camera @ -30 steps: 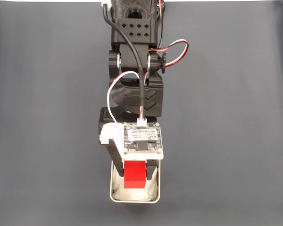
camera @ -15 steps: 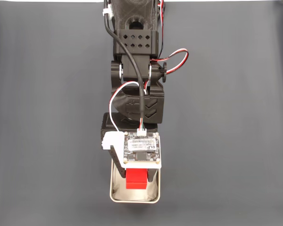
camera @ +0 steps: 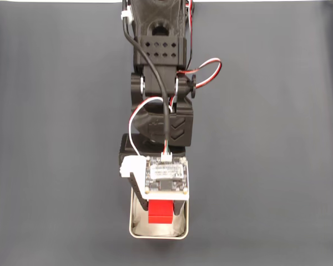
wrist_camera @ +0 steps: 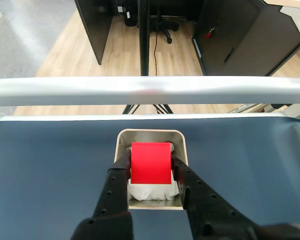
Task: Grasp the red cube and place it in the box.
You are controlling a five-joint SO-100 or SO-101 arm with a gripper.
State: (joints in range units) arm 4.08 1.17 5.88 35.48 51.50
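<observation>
Item: red cube (wrist_camera: 150, 163). Held between the two fingers of the tool (wrist_camera: 151, 172), which is closed on its left and right faces; no gap shows between fingers and cube in the wrist view. Position: directly over the opening of the box (wrist_camera: 121, 145), inside the line of its rim. Whether its underside touches the white lining (wrist_camera: 150, 192) cannot be told.

Item: box. Square, rounded corners, pale metal rim, crumpled white lining inside. Stands on the dark bench (camera: 266, 166) near the bottom edge of the fixed view (camera: 137, 233), right under the arm's wrist.

Item: arm (camera: 158, 111). Black, stretched down the middle of the fixed view, with a camera board (camera: 165, 176) on the wrist covering most of the tool; the cube (camera: 160, 210) shows just below the board.

Status: grasp done, carry to the box done. Remaining, as judged: open the fingers to let the cube settle in the lining, then lift the tool clear of the rim.

Background: silver rail (wrist_camera: 150, 90) and wooden floor (wrist_camera: 65, 55) beyond the bench.
</observation>
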